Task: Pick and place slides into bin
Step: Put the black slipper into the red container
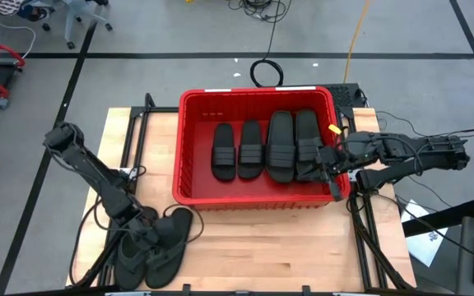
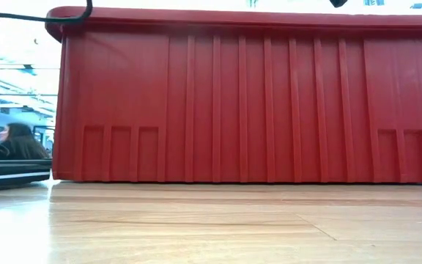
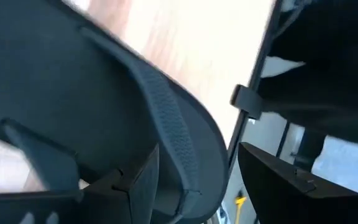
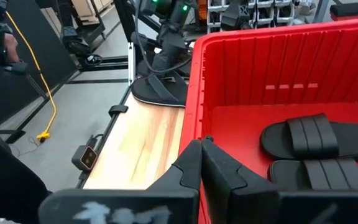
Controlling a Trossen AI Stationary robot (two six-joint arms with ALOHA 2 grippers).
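Note:
The red bin stands mid-table with several black band-strap slides lying side by side on its floor. More black slides, thong-strapped ones among them, lie in a cluster on the wood at the near left. My left gripper is low over that cluster and open, with one slide's sole edge between its fingers. My right gripper is shut and empty above the bin's near wall, near its right corner. My left gripper has the textured edge of a thong slide running between its open fingers, with one finger over the sole and the other outside it. I cannot tell whether either finger touches it. The slide lies on the table.
The bin's tall near wall fills the low view, with bare wood in front of it. A slide's sole shows at that view's left, and a person sits in the room behind. Cables lie on the floor beyond the table.

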